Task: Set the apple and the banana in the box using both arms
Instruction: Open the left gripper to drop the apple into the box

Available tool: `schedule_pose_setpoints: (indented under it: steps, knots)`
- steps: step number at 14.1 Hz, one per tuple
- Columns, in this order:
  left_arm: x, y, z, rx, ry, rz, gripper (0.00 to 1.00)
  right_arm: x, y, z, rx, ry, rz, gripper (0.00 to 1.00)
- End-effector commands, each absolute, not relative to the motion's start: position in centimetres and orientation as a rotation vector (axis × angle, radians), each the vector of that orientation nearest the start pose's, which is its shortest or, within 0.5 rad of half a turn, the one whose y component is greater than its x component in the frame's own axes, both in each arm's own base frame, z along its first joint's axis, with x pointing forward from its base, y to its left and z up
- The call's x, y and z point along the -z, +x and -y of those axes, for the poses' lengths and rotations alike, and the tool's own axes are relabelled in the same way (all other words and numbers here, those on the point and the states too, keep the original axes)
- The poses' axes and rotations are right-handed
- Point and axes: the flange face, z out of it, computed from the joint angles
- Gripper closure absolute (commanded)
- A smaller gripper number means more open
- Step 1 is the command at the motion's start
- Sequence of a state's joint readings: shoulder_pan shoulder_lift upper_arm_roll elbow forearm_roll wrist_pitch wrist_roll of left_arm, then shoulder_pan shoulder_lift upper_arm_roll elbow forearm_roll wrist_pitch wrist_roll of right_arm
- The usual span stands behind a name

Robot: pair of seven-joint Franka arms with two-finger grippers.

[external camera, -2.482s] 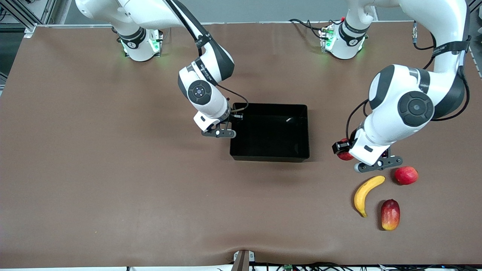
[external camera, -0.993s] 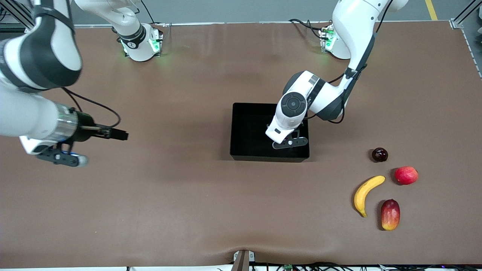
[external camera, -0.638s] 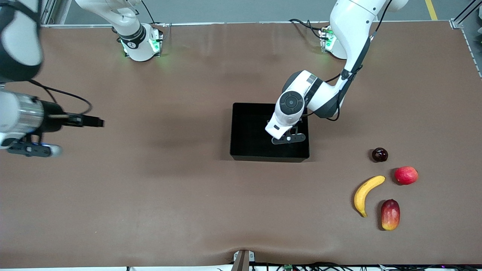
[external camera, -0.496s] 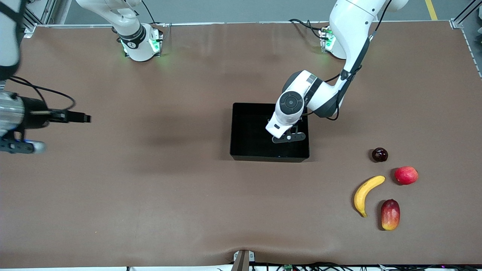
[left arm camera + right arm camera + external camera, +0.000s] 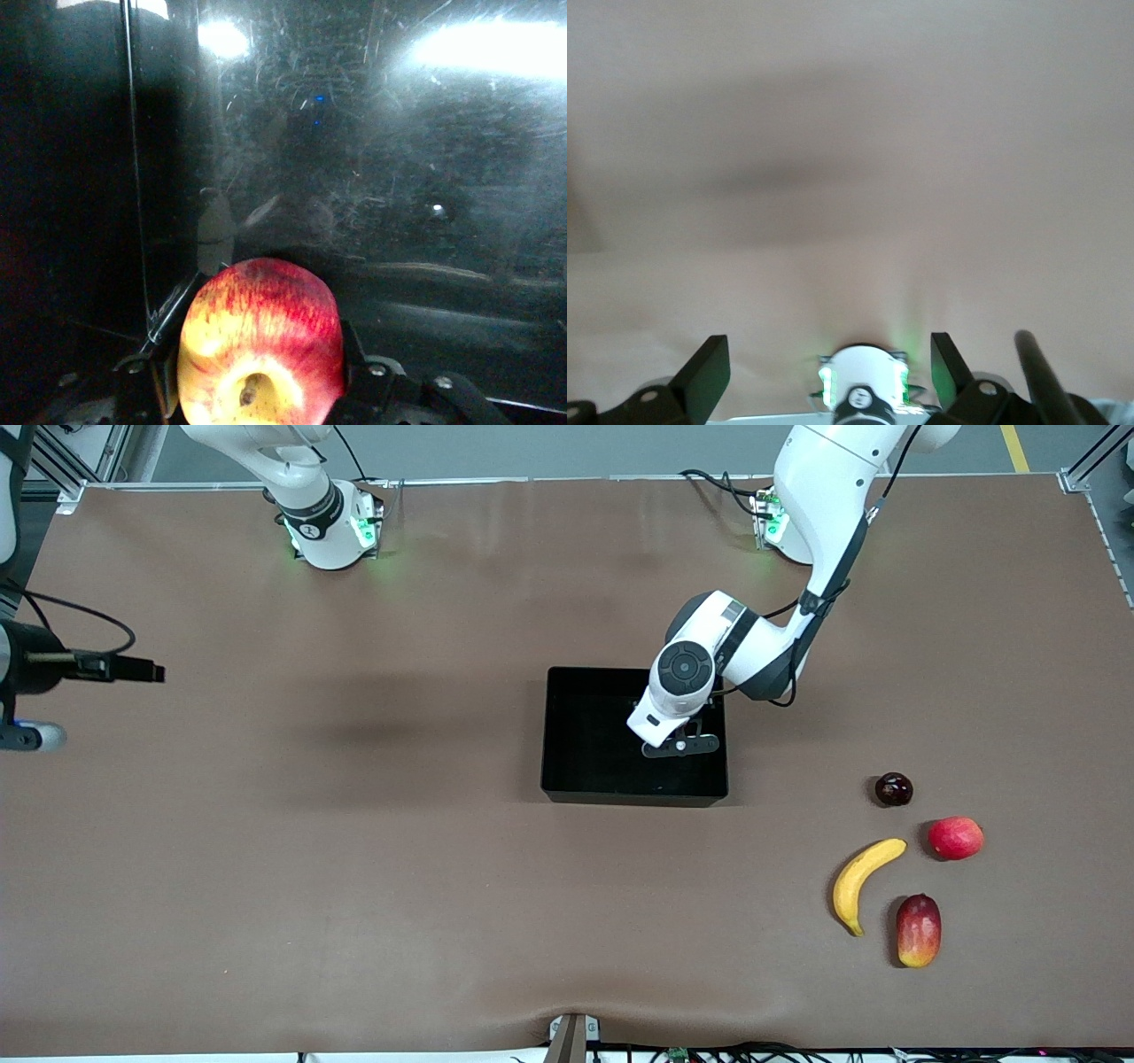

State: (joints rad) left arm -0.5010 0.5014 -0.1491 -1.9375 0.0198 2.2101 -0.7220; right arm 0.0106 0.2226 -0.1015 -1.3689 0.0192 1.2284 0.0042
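My left gripper point(image 5: 678, 746) is down inside the black box point(image 5: 567, 691), near the wall at the left arm's end. It is opening around the apple point(image 5: 261, 345), red with yellow patches, seen in the left wrist view between the fingers, with the box's glossy inside point(image 5: 399, 177) around it. In the front view the wrist hides the apple. The yellow banana point(image 5: 858, 881) lies on the table toward the left arm's end, nearer the front camera than the box. My right gripper point(image 5: 22, 735) is open and empty point(image 5: 828, 367), up over the table's edge at the right arm's end.
Beside the banana lie a smooth pinkish-red fruit point(image 5: 955, 838), a small dark plum point(image 5: 893, 789) and a red-and-yellow mango point(image 5: 918, 930). The right arm's base point(image 5: 864, 381) shows in the right wrist view.
My left arm carried the apple from the fruit group into the box and has settled there. My right arm swung from the box's side out to the right arm's end of the table.
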Motion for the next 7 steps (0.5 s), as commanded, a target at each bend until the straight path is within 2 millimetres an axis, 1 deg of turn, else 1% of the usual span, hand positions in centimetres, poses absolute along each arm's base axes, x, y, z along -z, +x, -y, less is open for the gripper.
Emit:
schedule_pose_setpoints:
  steps: [1,3,4,5,6,7]
  knots:
    - [-23.3,48.1,36.2,-0.269,-3.056,0.091,0.00,-58.5,57.5,3.2,-0.460,-3.089,-0.112,0.00]
    - [-26.4,49.0,36.0,-0.229,-3.071,0.111,0.00,-60.1,58.6,3.2,-0.341,-3.076,-0.112,0.00]
    - [-28.9,49.9,36.1,-0.221,-3.072,0.116,0.00,-61.4,58.7,3.7,-0.293,-3.093,-0.149,0.00]
    - [-31.3,51.4,35.6,-0.233,-3.059,0.133,0.00,-61.9,58.7,4.0,-0.272,-3.086,-0.203,0.00]
    - [-34.6,53.7,34.4,-0.238,-3.058,0.151,0.00,-62.1,58.8,3.6,-0.265,-3.085,-0.233,0.00]
    - [-37.2,55.8,32.9,-0.246,-3.065,0.136,0.00,-63.0,58.6,3.0,-0.214,-3.095,-0.210,0.00]
